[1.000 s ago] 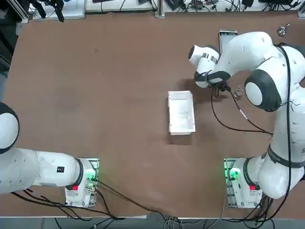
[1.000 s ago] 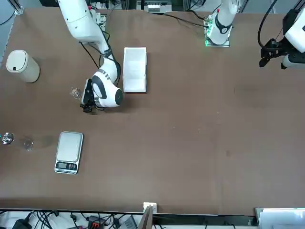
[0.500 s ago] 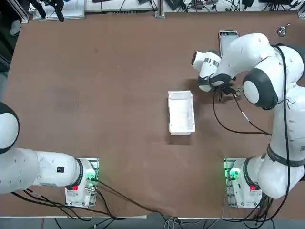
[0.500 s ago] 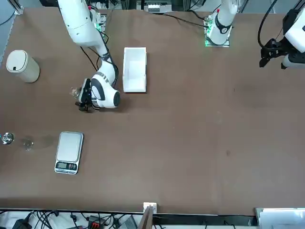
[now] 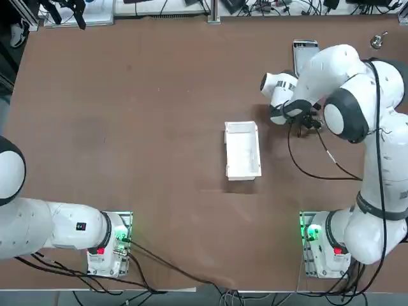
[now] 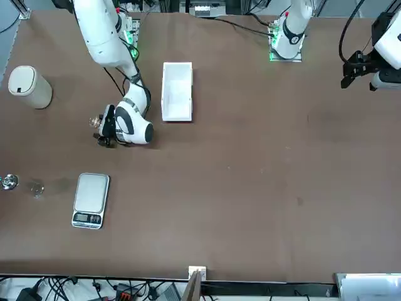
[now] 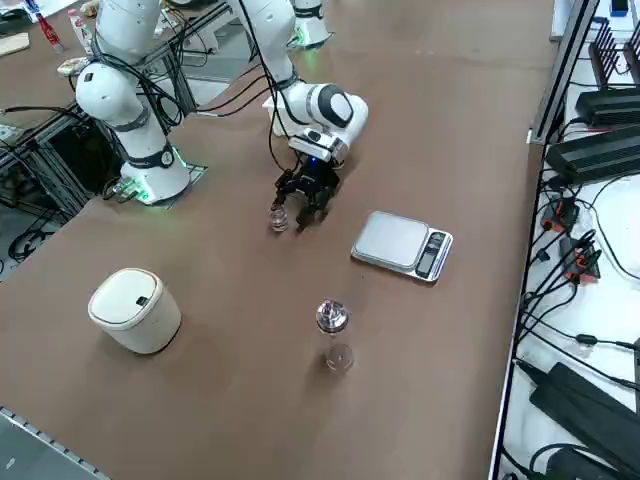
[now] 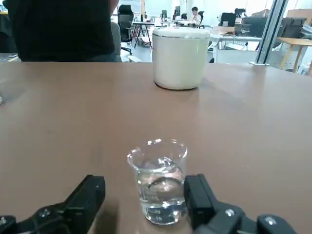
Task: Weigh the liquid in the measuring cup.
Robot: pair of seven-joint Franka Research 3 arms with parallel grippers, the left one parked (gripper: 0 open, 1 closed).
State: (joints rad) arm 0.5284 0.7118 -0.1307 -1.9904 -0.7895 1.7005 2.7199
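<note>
Partly arm-hidden overhead, measuring cup, open tool

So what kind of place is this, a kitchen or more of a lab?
Most likely a robotics lab or workshop. A brown table carries a small digital scale and a measuring cup of clear liquid between the open fingers of the right hand; office desks and chairs fill the room behind.

beyond our brown table we see an open office: desks and chairs at twelve o'clock, bright windows behind them, a metal post at two o'clock.
</note>
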